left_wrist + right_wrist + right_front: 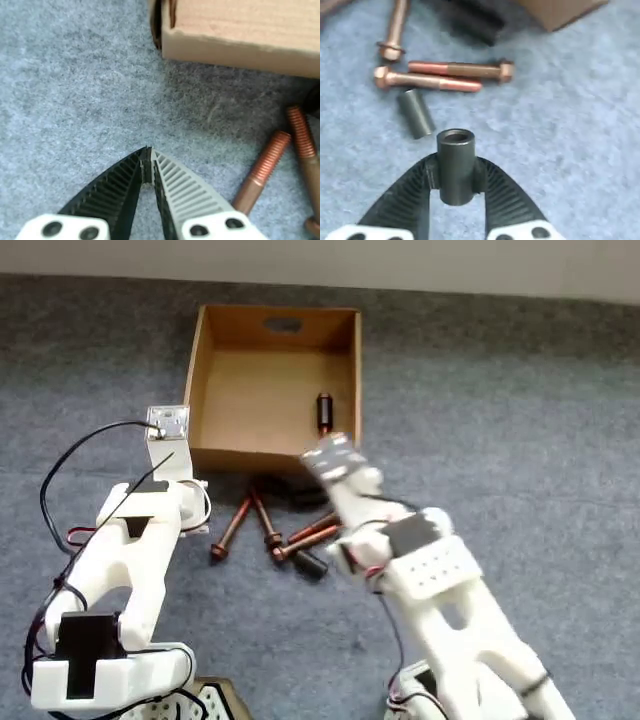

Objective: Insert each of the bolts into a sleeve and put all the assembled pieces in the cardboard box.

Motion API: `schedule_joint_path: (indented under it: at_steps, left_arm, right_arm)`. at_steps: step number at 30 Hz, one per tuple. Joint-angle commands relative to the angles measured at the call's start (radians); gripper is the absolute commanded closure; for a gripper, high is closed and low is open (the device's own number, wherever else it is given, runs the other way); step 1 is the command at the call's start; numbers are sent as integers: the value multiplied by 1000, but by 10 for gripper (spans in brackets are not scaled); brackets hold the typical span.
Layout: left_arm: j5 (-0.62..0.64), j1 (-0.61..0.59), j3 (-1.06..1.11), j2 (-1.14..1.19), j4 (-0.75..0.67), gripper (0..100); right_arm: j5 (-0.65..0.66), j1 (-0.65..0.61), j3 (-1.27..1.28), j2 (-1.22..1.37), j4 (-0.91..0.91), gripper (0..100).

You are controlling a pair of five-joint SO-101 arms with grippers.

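Observation:
The cardboard box (215, 380) stands open at the back, with one assembled piece (324, 412) lying inside by its right wall. Several copper bolts (265, 518) lie on the carpet in front of it, and a dark sleeve (311, 564) lies beside them. My right gripper (456, 166) is shut on another dark sleeve (455, 147), held upright just above the carpet, short of two bolts (455, 69) and the loose sleeve (416, 113). My left gripper (148, 152) is shut with nothing in it, over bare carpet near the box's front corner (172, 37), with two bolts (262, 167) off to one side.
Grey carpet covers the whole table. A dark object (305, 498), blurred in the right wrist view, lies just in front of the box wall. The left arm (140, 550) and the right arm (440, 580) flank the bolts. Open carpet lies to the right of the box.

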Motion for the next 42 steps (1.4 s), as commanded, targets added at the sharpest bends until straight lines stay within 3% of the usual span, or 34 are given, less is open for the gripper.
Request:
schedule_joint_path:
  at_steps: [1,5,13,19,42]
  left_arm:
    - [-11,16,-38,-1,2,983]
    - [-11,18,-38,-1,2,983]
    - [-11,15,-36,-1,2,983]
    - [-11,15,-36,-1,2,983]
    - [-11,16,-38,-1,2,983]
  right_arm:
    - [9,194,-4,-64,25,993]
    - [9,234,13,85,10,993]
    - [-54,231,13,418,-219,987]
    - [-100,223,15,587,-325,834]
    - [-97,179,-44,593,-346,840]
